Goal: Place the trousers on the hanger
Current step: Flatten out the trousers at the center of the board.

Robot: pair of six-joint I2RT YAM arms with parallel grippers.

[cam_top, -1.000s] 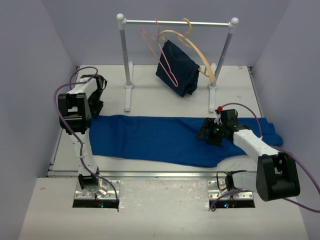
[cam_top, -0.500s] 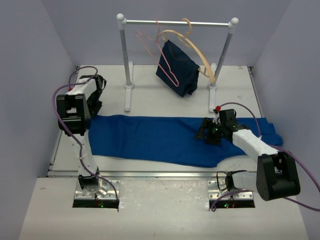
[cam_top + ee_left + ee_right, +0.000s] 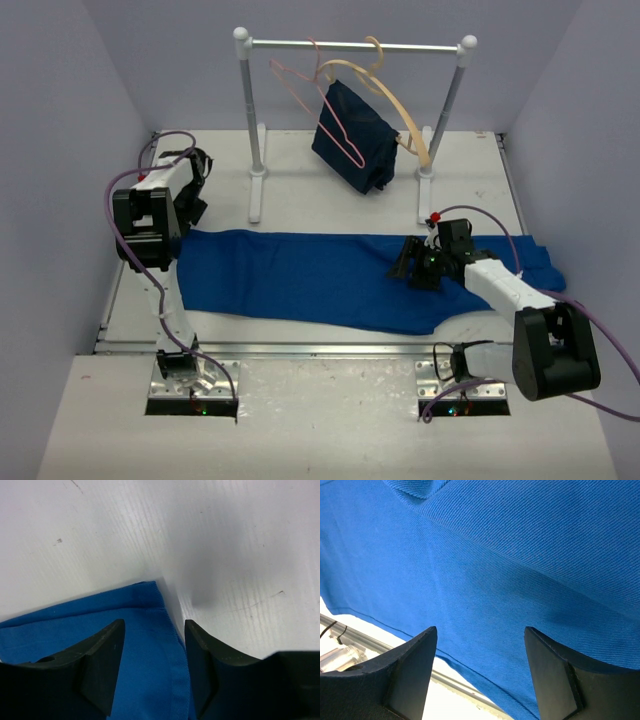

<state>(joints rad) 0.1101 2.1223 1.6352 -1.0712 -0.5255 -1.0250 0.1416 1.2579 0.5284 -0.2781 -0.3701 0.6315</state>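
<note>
Royal-blue cloth fills the middle of the white bench (image 3: 330, 195): the trousers (image 3: 300, 275) lie flat, their long axis running left to right, parallel to the rail (image 3: 350, 45) behind them. The left end is the broader one, with a square edge that stops near the left arm. The right end narrows and reaches towards the bench's right side. Which end is the waist cannot be told.

At the far left, the left gripper (image 3: 192, 205) hangs just above the trousers' far left corner. In the left wrist view its fingers (image 3: 102, 662) stand apart, with the hemmed corner and bare bench showing between them, and they grip nothing.

Behind the middle of the trousers, the hanger (image 3: 335, 131) hangs by its hook from the rail. Its pink wire slants down to the right across a dark navy garment (image 3: 365, 135). That garment is draped on a pale wooden hanger (image 3: 400, 105) on the same rail.

Right of centre, the right gripper (image 3: 408, 262) sits low over the trousers. Its fingers (image 3: 410, 665) are spread wide over the cloth, holding nothing.
</note>
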